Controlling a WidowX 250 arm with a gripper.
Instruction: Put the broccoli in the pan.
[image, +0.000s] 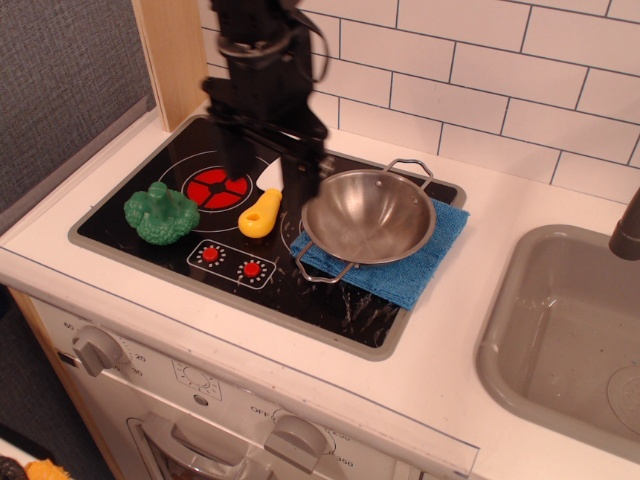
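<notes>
The green broccoli lies on the left part of the black stovetop. The shiny steel pan with two wire loop handles sits empty on a blue cloth at the stove's right. My black gripper hangs open over the back of the stove, between the broccoli and the pan, its two fingers spread apart with nothing between them. It is blurred with motion. It is above and to the right of the broccoli, not touching it.
A yellow-handled toy knife lies just below the gripper. A red burner mark is on the stove. A grey sink basin is at the right, a wooden post at the back left, tiled wall behind.
</notes>
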